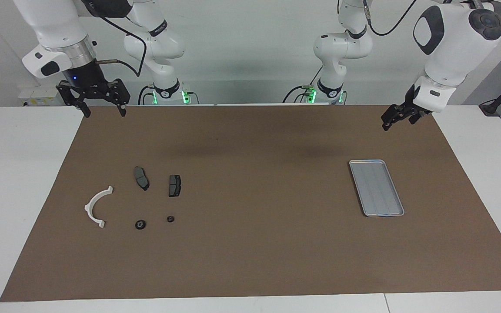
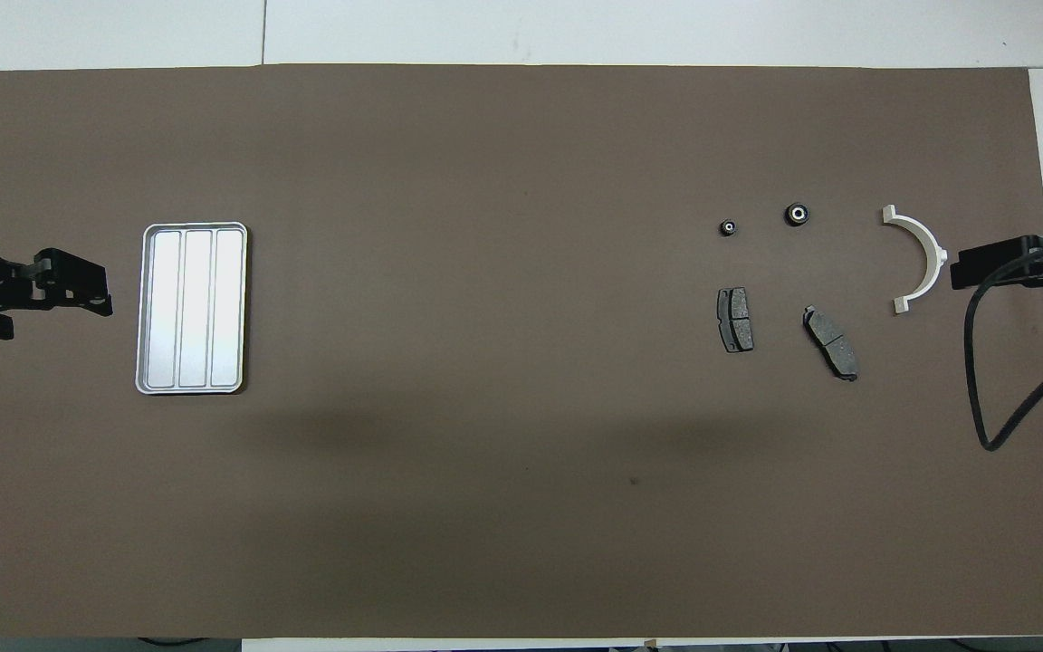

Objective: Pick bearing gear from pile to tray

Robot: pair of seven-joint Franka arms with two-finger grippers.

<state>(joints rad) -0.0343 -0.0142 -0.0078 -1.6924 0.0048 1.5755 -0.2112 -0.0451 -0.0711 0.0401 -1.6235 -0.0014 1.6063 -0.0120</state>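
The pile lies on the brown mat toward the right arm's end: a white curved bracket (image 1: 95,207) (image 2: 922,261), two dark brake pads (image 1: 141,178) (image 1: 174,185), and two small black round pieces. The larger round piece (image 1: 140,224) (image 2: 797,214) and the smaller one (image 1: 170,218) (image 2: 729,227) lie farthest from the robots; I cannot tell which is the bearing gear. The silver tray (image 1: 376,188) (image 2: 191,308) lies empty toward the left arm's end. My right gripper (image 1: 105,114) (image 2: 958,268) hangs open, high over the mat's edge. My left gripper (image 1: 390,123) (image 2: 100,297) waits open, raised beside the tray.
The brown mat (image 1: 255,243) covers most of the white table (image 1: 15,182). A black cable (image 2: 983,398) loops down from the right arm over the mat's edge.
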